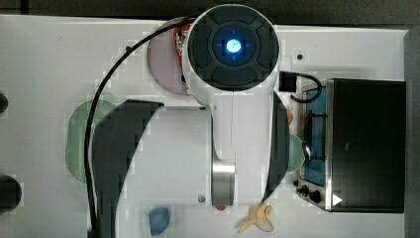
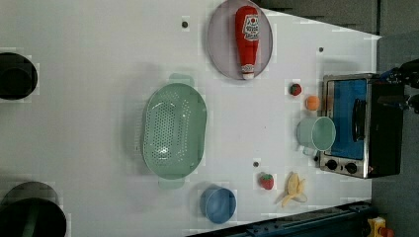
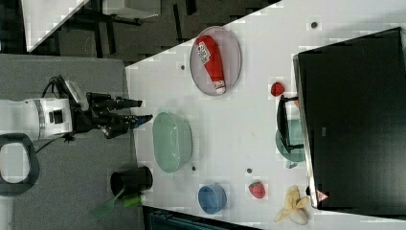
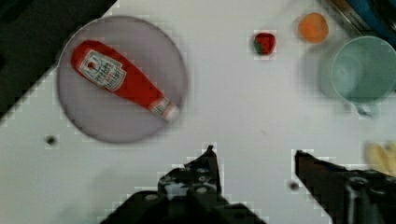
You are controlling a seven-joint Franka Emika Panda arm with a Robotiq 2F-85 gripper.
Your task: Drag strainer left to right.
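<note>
On the white table (image 2: 99,74), toward the left view's left, my target, the strainer (image 2: 174,131), sits open side up, well apart from everything else. That isolation suits a drag: I judge there is bare surface between it and the mug (image 2: 316,133) by the toy oven (image 2: 353,126) on the left view's right.

In the right view, the gripper (image 3: 139,110) hangs high over the table, well clear of the strainer's rim. Its fingers (image 3: 127,102) are spread apart and hold nothing; the wrist view confirms the gap between them, with bare table below.

I'd guess the arm is moving so it can come down and hook the rim cleanly. The plate (image 2: 220,42) carrying the ketchup bottle (image 2: 247,39) lies off to one side of the path, as do the blue bowl (image 2: 218,205), the strawberry (image 2: 267,181) and the banana (image 2: 295,189). The mug is my worry if I push too far.
</note>
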